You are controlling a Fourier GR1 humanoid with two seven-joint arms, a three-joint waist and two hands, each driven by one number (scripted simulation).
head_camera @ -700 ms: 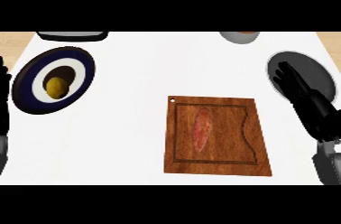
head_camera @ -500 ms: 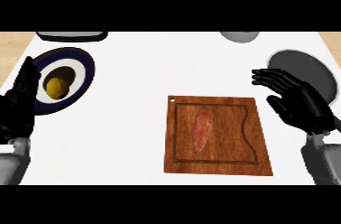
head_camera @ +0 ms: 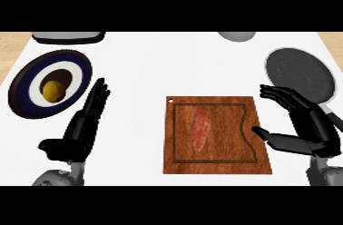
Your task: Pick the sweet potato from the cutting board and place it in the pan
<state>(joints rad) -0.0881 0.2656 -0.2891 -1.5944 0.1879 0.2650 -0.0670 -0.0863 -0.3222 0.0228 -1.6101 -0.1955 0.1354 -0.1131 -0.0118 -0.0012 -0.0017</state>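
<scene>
Centrally, a slim reddish sweet potato (head_camera: 200,129) lies lengthwise on the grooved brown wooden cutting board (head_camera: 216,165), its long axis running near to far. Just right, the black right hand (head_camera: 303,124) hovers open with fingers spread, before the speckled dark round pan (head_camera: 299,74). Leftward, the black left hand (head_camera: 83,124) rests open, fingers straight.

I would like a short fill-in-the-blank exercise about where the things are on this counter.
1. The sweet potato lies on the ____.
2. The pan holds ____.
3. The right hand is open beside the cutting board's ____ edge.
4. The yellow item sits on the ____ at the left.

Missing words: cutting board; nothing; right; plate
</scene>
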